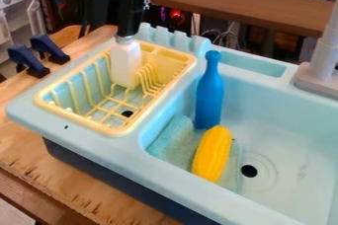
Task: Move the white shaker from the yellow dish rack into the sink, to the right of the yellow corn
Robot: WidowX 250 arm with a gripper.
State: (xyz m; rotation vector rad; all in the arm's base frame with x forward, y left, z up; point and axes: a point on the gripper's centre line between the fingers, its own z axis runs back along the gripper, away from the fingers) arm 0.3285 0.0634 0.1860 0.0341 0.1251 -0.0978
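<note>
At the upper left, my gripper (128, 30) points down over the yellow dish rack (117, 131). It is open around the top of a white bottle (125, 63), just at the bottle's silvery neck. The bottle is upright, with its lower part inside the rack, beside the rack's short upright prongs. I cannot tell whether its base touches the rack floor.
In the light blue sink (300, 135), a blue bottle (210, 93) and a yellow corn cob (212, 154) lie by a teal cloth (173, 142). A grey faucet (321, 61) rises at the right. Dark blue clamps (26, 61) stand on the wooden counter at left.
</note>
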